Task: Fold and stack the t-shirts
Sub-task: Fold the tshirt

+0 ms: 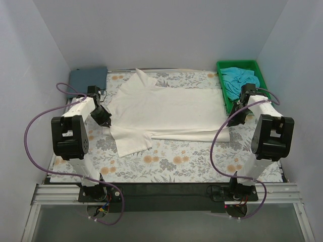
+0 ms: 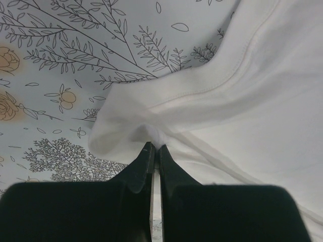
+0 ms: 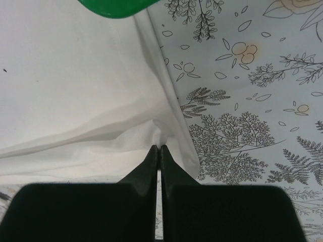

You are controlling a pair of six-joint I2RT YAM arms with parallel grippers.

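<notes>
We found the spread shirt lying on the middle of the cover, with the left gripper at its left edge and the right gripper at its right edge. Behind the right gripper the bin stood at the far right corner with a second shirt in it. A flat grey-blue thing lay at the far left corner, behind the left gripper.

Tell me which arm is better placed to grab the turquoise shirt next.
Right, probably: the green bin holding the turquoise shirt sits beside the right pincer; the left pincer is across the cream shirt. Both pinch that shirt.
</notes>
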